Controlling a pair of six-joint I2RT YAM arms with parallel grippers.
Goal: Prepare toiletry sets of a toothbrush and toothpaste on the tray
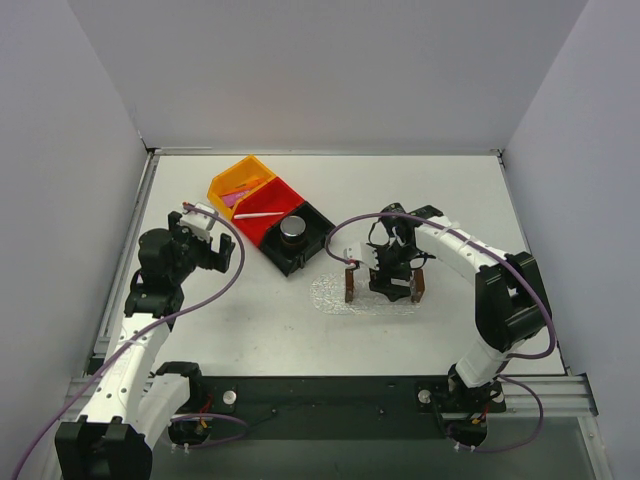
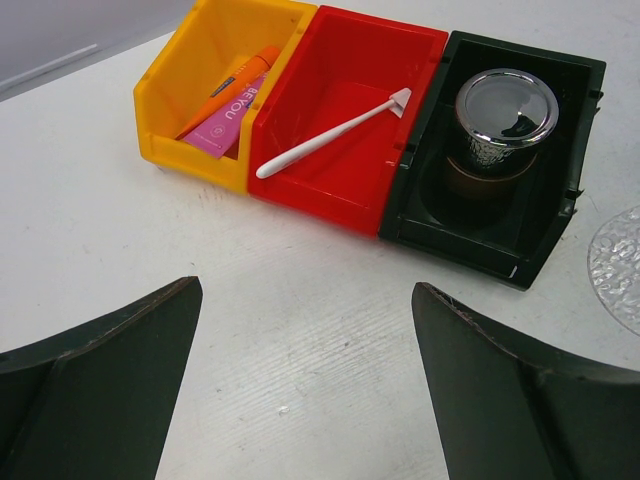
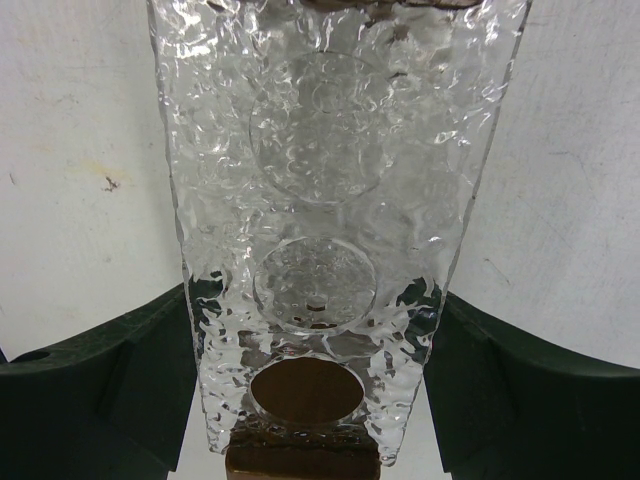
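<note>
Two toothpaste tubes, the pink one reading "BEYOU", lie in the orange bin, the toothbrush in the red bin. Left hand is wide; right hand grips the clear rack over the tray.
</note>
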